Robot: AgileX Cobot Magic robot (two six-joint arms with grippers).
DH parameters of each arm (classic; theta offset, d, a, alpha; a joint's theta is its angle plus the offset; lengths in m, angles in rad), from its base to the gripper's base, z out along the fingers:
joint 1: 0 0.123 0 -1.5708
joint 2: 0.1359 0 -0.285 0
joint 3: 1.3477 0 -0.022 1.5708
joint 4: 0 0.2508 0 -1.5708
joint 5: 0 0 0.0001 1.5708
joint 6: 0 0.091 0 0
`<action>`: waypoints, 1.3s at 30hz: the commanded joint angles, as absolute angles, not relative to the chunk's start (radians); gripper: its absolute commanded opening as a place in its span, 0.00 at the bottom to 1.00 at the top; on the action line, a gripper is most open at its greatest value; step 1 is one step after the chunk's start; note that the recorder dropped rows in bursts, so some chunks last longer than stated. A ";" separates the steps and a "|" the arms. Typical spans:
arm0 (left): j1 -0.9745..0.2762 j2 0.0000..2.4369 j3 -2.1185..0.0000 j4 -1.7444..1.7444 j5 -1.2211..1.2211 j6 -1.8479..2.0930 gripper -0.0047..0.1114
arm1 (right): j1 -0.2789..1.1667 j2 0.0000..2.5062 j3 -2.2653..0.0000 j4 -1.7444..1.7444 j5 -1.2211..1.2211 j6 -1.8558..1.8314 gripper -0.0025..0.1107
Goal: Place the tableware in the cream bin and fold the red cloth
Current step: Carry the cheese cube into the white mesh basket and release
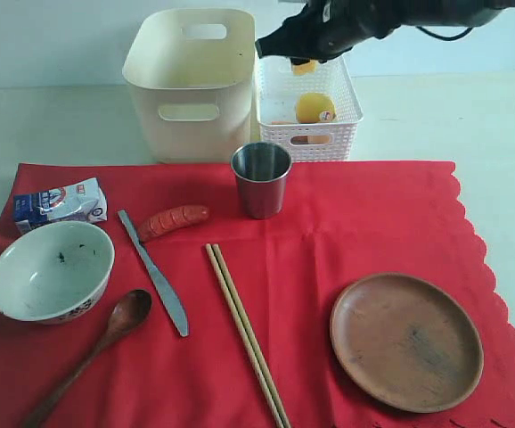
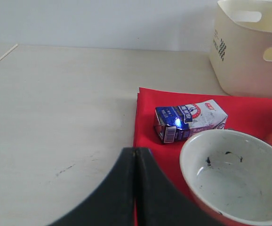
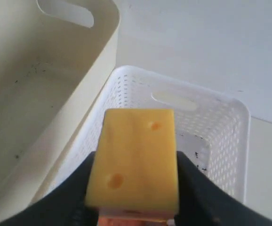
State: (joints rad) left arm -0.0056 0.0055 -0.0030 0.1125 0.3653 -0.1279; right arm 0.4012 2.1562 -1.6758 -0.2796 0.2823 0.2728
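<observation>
Nearest: wooden spoon (image 1: 97, 343), chopsticks (image 1: 244, 330) and wooden plate (image 1: 406, 341), farthest from the cream bin (image 1: 191, 85) on the red cloth (image 1: 347, 232); bowl (image 1: 51, 270), knife (image 1: 155, 272) and steel cup (image 1: 261, 178) lie nearer the bin. Judged: bowl heavy, breakable, take by rim; cup light, slick; cloth limp, pinch at corners. Left gripper (image 2: 135, 188) pressed closed, empty, well apart from the bin; right gripper (image 3: 138, 188) clamps cheese (image 3: 136, 141) over the white basket (image 3: 220, 122) beside the bin; spoon handle and chopstick tips cut off.
</observation>
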 commanded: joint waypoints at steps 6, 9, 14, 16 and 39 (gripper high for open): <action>-0.010 0.000 0.000 0.111 0.356 -0.127 0.04 | 0.396 2.338 -1.814 -0.288 0.260 0.261 0.03; -0.010 0.000 0.000 0.111 0.356 -0.127 0.04 | 0.396 2.355 -1.825 -0.288 0.264 0.261 0.11; -0.010 0.000 0.000 0.111 0.356 -0.127 0.04 | 0.396 2.357 -1.825 -0.288 0.264 0.261 0.39; -0.010 0.000 0.000 0.111 0.356 -0.127 0.04 | 0.396 2.357 -1.825 -0.288 0.269 0.261 0.51; -0.010 0.000 0.000 0.111 0.356 -0.127 0.04 | 0.396 2.094 -1.825 -0.286 0.646 0.261 0.66</action>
State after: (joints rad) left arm -0.0056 0.0055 -0.0030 0.1125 0.3653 -0.1279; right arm 0.3996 2.1399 -1.8156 -0.2832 0.5788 0.2682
